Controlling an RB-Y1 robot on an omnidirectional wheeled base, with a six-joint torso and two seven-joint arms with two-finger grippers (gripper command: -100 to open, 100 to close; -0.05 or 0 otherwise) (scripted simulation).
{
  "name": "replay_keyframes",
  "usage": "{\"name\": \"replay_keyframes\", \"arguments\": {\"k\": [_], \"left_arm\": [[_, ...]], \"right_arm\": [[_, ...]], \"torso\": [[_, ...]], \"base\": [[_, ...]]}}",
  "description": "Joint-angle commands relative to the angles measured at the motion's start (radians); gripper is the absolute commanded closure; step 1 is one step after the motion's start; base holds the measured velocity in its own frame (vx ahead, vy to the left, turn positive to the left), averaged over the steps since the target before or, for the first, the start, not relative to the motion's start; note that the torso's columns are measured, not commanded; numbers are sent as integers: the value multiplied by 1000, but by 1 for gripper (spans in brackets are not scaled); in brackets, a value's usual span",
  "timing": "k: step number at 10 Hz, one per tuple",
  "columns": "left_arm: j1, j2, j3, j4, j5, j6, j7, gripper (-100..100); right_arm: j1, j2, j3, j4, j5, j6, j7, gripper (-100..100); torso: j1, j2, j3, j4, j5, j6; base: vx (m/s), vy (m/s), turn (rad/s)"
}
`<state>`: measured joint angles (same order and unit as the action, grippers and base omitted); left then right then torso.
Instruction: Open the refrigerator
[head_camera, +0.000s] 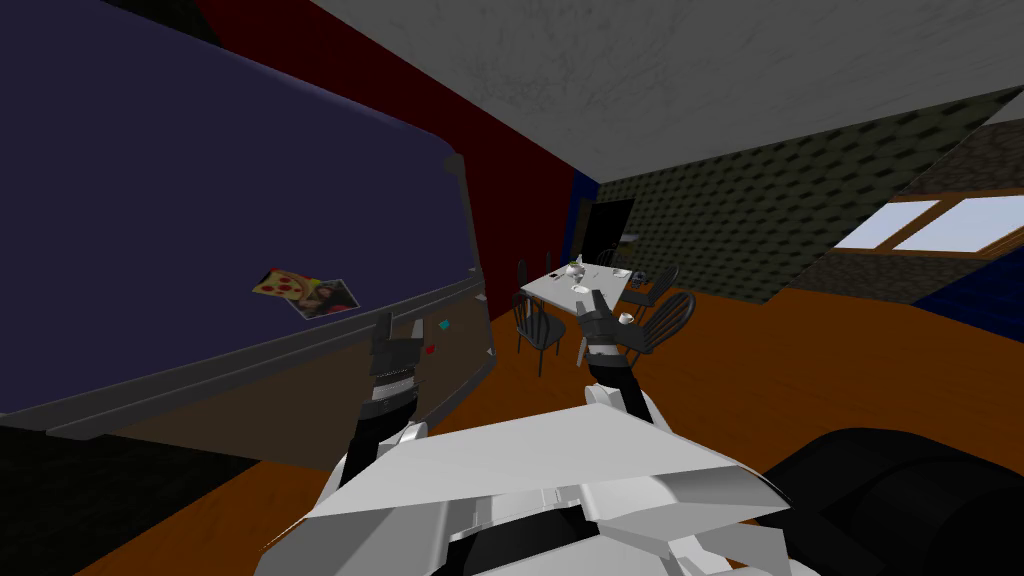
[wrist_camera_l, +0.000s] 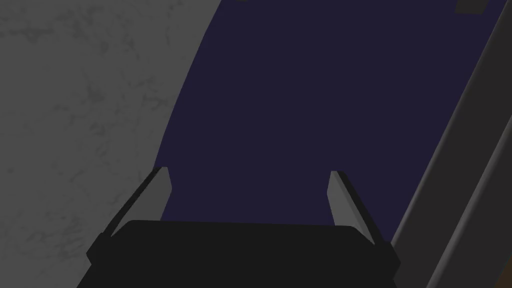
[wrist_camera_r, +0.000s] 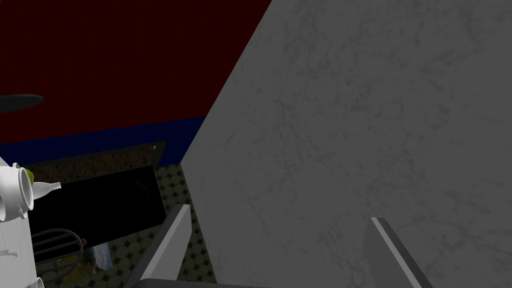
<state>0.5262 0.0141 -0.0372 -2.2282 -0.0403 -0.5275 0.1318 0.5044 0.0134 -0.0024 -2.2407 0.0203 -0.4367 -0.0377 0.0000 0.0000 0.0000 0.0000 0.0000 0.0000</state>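
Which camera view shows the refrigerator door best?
The head view: it shows most of the navy refrigerator door, with its magnets and grey edge, and the left tool before it. The left wrist view gives a plain navy patch of it between the open fingers. The right wrist view faces the ceiling.

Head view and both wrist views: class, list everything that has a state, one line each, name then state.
refrigerator, door looks shut, pictures stuck on it
left gripper, open, empty, facing the refrigerator door
right gripper, open, empty
table, laid with white crockery
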Motion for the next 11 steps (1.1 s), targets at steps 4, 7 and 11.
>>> {"name": "replay_keyframes", "arguments": {"k": [4,7,11], "left_arm": [[0,0,0,0,0,0,0,0],[0,0,0,0,0,0,0,0],[-22,53,-3,13,8,19,0,-100]], "right_arm": [[0,0,0,0,0,0,0,0],[0,0,0,0,0,0,0,0],[0,0,0,0,0,0,0,0]], "torso": [[0,248,-497,248,0,0],[0,470,-939,470,0,0],[0,725,-1451,724,0,0]], "base": [[0,0,0],[0,0,0],[1,-3,-18]]}}
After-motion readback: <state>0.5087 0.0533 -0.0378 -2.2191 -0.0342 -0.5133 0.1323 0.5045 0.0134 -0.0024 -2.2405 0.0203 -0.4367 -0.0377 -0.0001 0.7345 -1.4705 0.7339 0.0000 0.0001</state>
